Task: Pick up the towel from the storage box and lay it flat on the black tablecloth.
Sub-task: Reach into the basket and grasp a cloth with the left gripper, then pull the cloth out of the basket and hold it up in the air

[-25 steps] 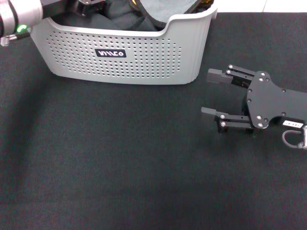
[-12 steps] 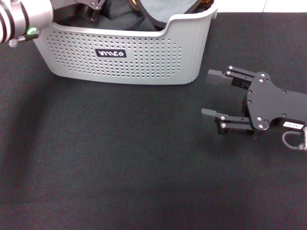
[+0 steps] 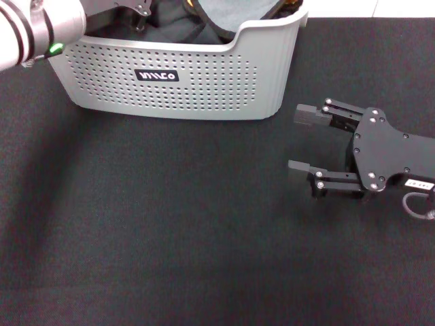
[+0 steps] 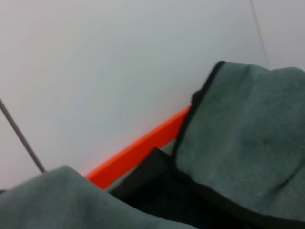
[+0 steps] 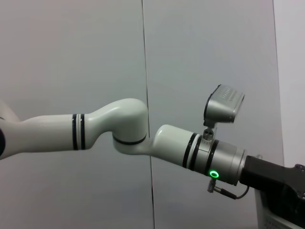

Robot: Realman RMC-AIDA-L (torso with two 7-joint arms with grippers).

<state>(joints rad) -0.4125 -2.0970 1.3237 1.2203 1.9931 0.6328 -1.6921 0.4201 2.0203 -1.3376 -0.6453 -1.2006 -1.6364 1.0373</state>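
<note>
The storage box [image 3: 170, 81], a light grey perforated basket with a black label, stands at the back left on the black tablecloth [image 3: 170, 238]. Inside it, the towel [image 3: 234, 12] shows its grey face and black trim. The left wrist view looks closely at the towel [image 4: 243, 143], over a plain black cloth [image 4: 157, 191]. My left gripper [image 3: 141, 7] reaches into the box at its far left end, mostly cut off by the picture's edge. My right gripper [image 3: 299, 139] hangs open and empty above the tablecloth, right of the box.
Dark cloths [image 3: 177, 28] fill the box beside the towel. An orange strip [image 4: 143, 148] runs along a pale wall behind the box. The right wrist view shows my left arm [image 5: 143, 138] against a grey wall.
My left arm has shifted to the right, over the box's left end. The right gripper has moved slightly right and toward me, still open.
</note>
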